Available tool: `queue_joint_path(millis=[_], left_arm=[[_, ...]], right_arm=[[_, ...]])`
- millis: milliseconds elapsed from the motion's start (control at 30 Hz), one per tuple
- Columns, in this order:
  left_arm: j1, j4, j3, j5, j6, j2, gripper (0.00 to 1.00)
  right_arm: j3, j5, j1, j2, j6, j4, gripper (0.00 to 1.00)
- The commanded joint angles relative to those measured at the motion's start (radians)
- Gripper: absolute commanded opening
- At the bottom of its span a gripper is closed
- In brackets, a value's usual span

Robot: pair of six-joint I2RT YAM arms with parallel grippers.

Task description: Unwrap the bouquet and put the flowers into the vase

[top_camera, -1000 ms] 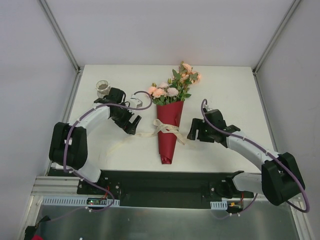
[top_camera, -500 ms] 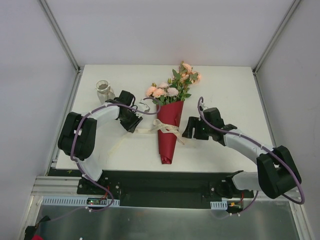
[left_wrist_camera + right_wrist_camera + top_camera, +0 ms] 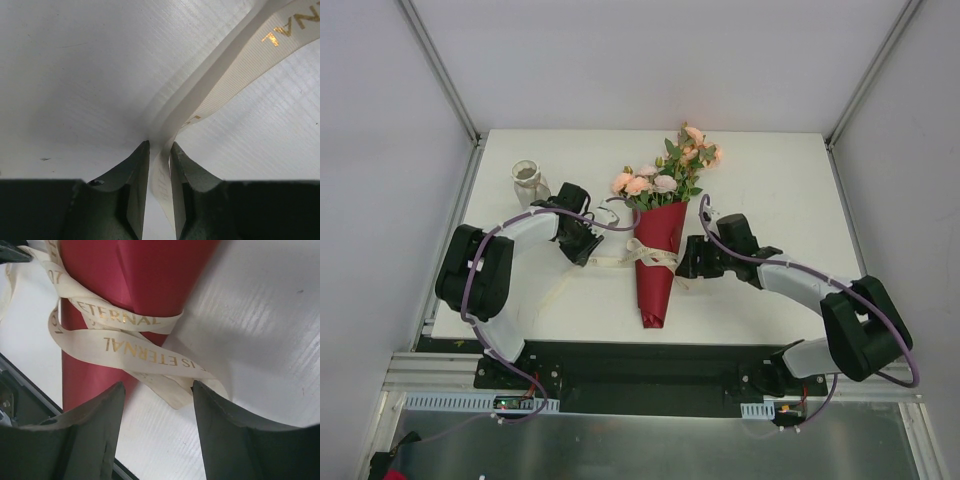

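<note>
We log the bouquet (image 3: pixel 657 272) lying wrapped mid-worktop (image 3: pixel 780 170), bow (image 3: pixel 654 254) tied, vase (image 3: pixel 527 181) near the far-left corner without flowers (image 3: pixel 665 172); left end effector (image 3: pixel 160 146) pinches a ribbon tail (image 3: pixel 235 60), right end effector (image 3: pixel 158 386) stands open beside the bow.

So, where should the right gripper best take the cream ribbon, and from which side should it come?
Probably the loose tail lying on the table just right of the dark red cone. It sticks out free there, so the right gripper, open now, can come in low from the cone's right and pinch its end.
</note>
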Motion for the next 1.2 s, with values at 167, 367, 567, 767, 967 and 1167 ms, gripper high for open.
queue_joint_path(millis=[167, 367, 567, 767, 967, 1167], left_arm=[[-0.002, -0.012, -0.014, -0.041, -0.001, -0.076, 0.23], [-0.002, -0.012, -0.023, -0.053, -0.007, -0.1, 0.22], [-0.004, -0.012, -0.034, -0.05, -0.012, -0.119, 0.22], [-0.004, -0.012, -0.034, -0.046, -0.007, -0.123, 0.22], [-0.007, -0.012, -0.028, -0.033, -0.008, -0.1, 0.27], [-0.018, -0.012, -0.011, -0.027, -0.013, -0.062, 0.26]], right_arm=[[0.016, 0.046, 0.007, -0.042, -0.008, 0.067, 0.35], [0.017, 0.074, 0.007, -0.082, -0.017, 0.035, 0.16], [0.016, 0.083, 0.014, -0.088, -0.078, 0.018, 0.57], [-0.004, 0.144, 0.063, -0.109, -0.187, 0.014, 0.7], [0.02, 0.147, 0.069, -0.025, -0.183, 0.042, 0.64], [0.02, 0.127, 0.069, 0.016, -0.154, 0.1, 0.42]])
